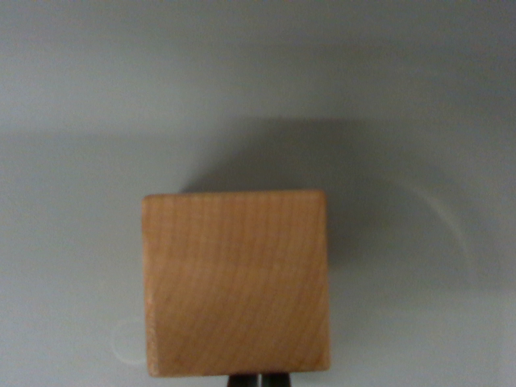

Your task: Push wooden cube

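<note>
Across the whole wrist view a plain grey table (89, 89) is seen, its edges out of frame. Low on this surface, slightly toward the wrist view's left, the wooden cube (236, 282) is set squarely. Just beneath it the gripper (259, 379) is glimpsed, fingertips pressed nearly together. Contact should be kept centred so the cube is pushed straight without twisting.
</note>
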